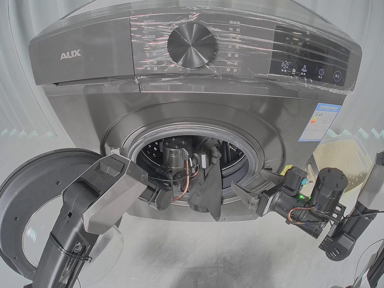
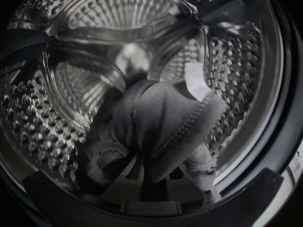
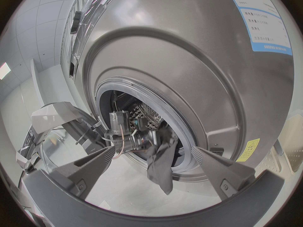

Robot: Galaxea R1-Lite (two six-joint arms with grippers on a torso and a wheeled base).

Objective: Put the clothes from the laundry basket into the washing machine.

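The silver washing machine (image 1: 256,113) stands with its round door (image 1: 20,197) swung open to the left. My left arm reaches through the opening, and the left gripper (image 1: 202,159) sits inside the drum (image 2: 38,120), shut on a dark grey garment (image 1: 210,189). In the left wrist view the garment (image 2: 164,117), with a white tag, bunches over the left gripper (image 2: 154,171). Part of the cloth (image 3: 161,171) hangs out over the opening's lower rim. My right gripper (image 1: 248,179) hovers open and holding nothing, in front of the machine at the lower right of the opening.
A pale laundry basket (image 1: 340,157) stands to the right of the machine, behind my right arm. The open door takes up the floor at the left. Light tiled floor (image 1: 192,253) lies in front of the machine.
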